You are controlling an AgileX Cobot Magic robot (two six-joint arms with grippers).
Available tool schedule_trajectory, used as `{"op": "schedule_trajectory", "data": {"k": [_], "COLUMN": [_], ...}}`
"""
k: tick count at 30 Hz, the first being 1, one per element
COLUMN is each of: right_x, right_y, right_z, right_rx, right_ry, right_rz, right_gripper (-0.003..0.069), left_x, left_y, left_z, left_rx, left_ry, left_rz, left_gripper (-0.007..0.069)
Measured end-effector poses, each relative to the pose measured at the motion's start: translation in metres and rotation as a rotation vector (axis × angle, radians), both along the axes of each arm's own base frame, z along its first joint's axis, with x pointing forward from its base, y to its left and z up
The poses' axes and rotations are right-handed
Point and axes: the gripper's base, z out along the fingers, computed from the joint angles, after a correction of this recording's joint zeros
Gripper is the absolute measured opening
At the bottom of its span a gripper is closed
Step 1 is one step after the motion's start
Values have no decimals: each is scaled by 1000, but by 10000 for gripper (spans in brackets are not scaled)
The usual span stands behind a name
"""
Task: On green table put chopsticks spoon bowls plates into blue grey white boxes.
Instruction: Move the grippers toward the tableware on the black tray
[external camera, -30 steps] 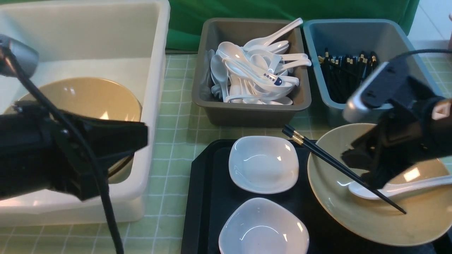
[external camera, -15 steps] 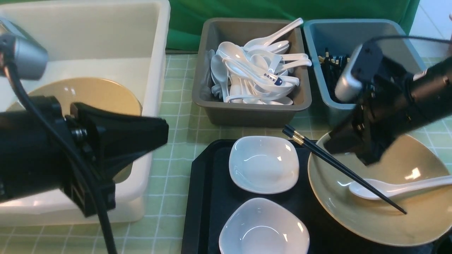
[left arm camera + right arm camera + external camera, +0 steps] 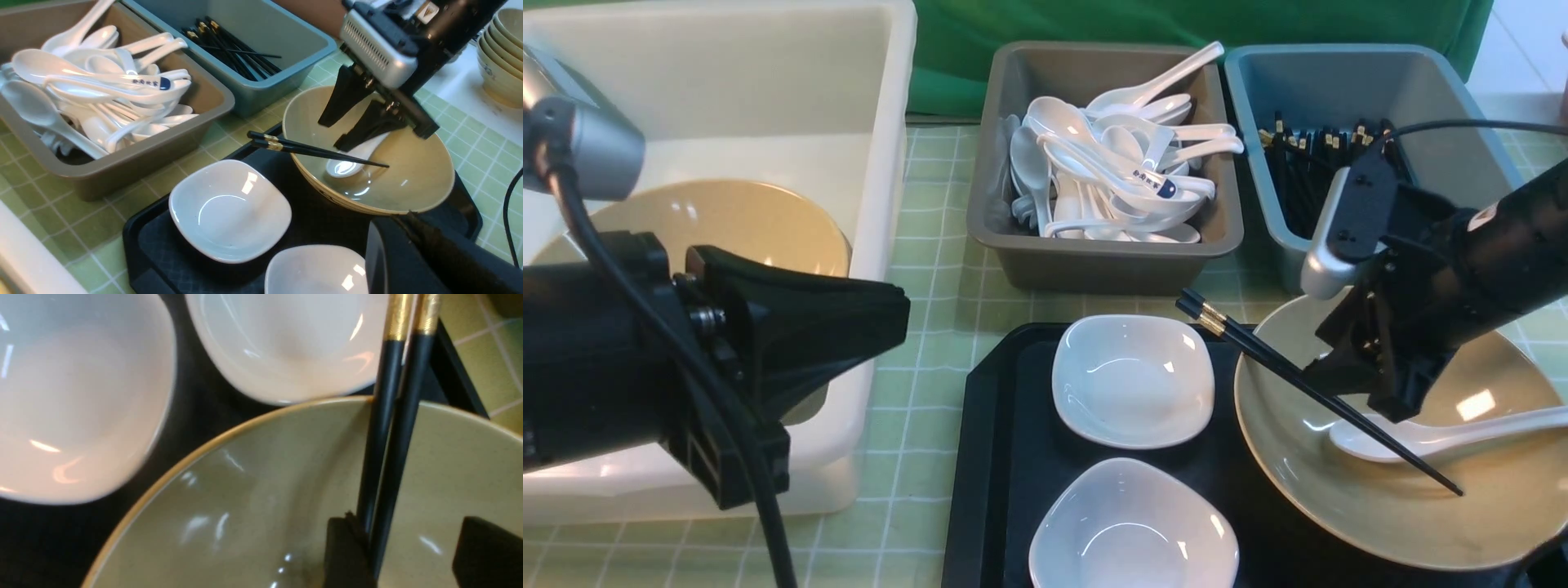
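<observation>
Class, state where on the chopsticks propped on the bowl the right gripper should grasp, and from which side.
Grip the chopsticks mid-shaft from above, straddling both: they lie side by side, propped on the bowl rim, clear of its floor there.

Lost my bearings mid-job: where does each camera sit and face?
Front: between the arms, facing forward over the tray to three boxes; left gripper and right gripper show.
Left wrist: on the left arm, facing the bowl and right gripper; part of its own gripper shows.
Right wrist: on the right arm, facing down into the bowl; its fingertips show.
Shared: all three show the chopsticks on the bowl's rim.
</observation>
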Motion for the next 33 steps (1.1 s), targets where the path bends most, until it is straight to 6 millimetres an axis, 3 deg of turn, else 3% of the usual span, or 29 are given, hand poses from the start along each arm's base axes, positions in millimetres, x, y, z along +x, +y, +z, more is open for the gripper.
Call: {"op": "schedule_trajectory", "data": {"k": [7,11,14,20,29,33], "right_x": [14,17,17,16,15,18], "right_y": [2,2,3,3,4,7], "right_z": [-32,-41,-41,-41,-40,-26], "right_rx": [-12,-18,-15,-12,-10,7], "right_ry": [68,90,93,101,119,145], "right_rz": [-20,-22,-23,-21,-9,21], "right_gripper": [389,366,307,98,97,97], "left_x": [0,0,0,-1,-1,-1], "left_y": [0,0,0,0,-1,-1], "left_z": [0,0,0,0,0,0], "left_rx": [0,0,0,2,0,0], "left_ry": [-1,-1,-1,3,11,11], "left_rz": [-1,-1,-1,-8,-12,-12], "left_gripper": [-2,-2,-2,-2,-2,-2]}}
